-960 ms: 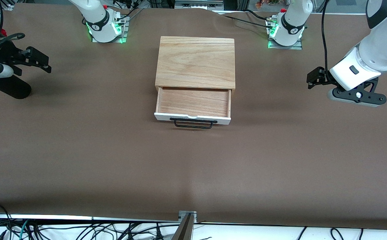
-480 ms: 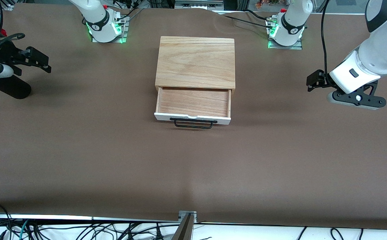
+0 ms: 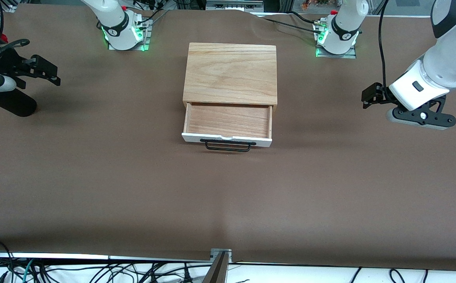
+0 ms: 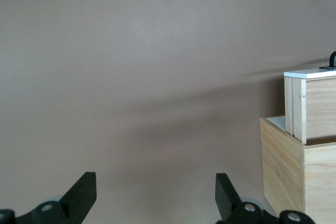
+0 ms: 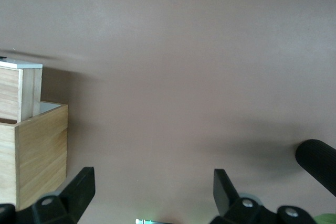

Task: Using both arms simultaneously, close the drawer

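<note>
The oak-coloured box (image 3: 230, 72) stands mid-table. Its drawer (image 3: 228, 120) is pulled out toward the front camera, with the white front panel (image 3: 227, 138) and black bar handle (image 3: 228, 146) nearest the camera. The drawer looks empty. My left gripper (image 3: 369, 95) hangs open over bare table toward the left arm's end, well apart from the box. In the left wrist view its own gripper (image 4: 155, 195) is open and the drawer (image 4: 315, 106) shows side-on. My right gripper (image 3: 49, 72) hangs open toward the right arm's end. In the right wrist view its own gripper (image 5: 152, 190) is open, with the drawer (image 5: 18, 90) side-on.
The brown table cover (image 3: 228, 196) spreads all round the box. The two arm bases (image 3: 124, 33) (image 3: 336, 37) stand by the table edge farthest from the camera. A black cylinder (image 3: 10, 103) sits under the right arm's wrist. Cables lie along the edge nearest the camera.
The left arm's wrist and gripper have shifted slightly. The right arm, the box and the drawer have not moved.
</note>
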Robot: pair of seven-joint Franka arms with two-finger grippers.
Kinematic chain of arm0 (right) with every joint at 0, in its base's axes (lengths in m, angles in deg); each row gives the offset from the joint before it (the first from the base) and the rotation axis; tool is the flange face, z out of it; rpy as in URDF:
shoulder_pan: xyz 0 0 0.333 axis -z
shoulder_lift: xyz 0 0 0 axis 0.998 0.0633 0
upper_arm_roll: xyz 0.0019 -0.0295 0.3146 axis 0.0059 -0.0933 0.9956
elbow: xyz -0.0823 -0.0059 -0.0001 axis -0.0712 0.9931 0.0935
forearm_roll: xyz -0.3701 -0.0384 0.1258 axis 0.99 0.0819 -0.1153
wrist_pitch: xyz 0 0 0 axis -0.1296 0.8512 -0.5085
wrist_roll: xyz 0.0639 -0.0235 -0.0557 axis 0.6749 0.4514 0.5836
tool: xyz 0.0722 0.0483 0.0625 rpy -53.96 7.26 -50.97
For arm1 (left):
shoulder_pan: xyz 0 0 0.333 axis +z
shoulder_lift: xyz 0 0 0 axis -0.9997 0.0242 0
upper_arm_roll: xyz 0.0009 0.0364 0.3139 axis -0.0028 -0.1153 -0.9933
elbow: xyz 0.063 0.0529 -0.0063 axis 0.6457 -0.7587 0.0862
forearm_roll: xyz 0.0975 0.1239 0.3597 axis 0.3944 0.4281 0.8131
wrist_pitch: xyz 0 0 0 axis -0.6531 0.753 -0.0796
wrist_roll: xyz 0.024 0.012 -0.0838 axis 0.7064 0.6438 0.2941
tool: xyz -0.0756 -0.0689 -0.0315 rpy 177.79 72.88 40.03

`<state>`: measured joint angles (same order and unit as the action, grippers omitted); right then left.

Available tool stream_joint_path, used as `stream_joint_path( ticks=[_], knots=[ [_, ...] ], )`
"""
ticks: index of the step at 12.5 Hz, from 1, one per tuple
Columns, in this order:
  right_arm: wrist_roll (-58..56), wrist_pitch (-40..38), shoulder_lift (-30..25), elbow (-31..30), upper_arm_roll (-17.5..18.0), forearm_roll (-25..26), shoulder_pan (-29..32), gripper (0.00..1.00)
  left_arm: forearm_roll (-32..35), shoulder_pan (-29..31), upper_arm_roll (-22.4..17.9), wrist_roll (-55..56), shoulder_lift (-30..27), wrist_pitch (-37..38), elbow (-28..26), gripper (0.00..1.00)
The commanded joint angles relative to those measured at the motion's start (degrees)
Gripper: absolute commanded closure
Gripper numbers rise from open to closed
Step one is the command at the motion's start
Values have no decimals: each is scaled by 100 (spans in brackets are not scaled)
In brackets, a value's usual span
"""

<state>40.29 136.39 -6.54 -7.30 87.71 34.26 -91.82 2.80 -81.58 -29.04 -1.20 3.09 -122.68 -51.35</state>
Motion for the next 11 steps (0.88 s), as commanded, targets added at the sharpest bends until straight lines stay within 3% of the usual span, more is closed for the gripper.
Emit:
stream_joint_path(
  ticks=[1, 11],
  knots=[
    [-39, -85, -41, 17, 15, 45, -9, 0, 129, 36, 15, -141, -22, 37, 50, 0],
    [-21, -182, -24, -9, 23, -35, -9, 0, 111, -52, 59, -97, 22, 28, 94, 0]
  ],
)
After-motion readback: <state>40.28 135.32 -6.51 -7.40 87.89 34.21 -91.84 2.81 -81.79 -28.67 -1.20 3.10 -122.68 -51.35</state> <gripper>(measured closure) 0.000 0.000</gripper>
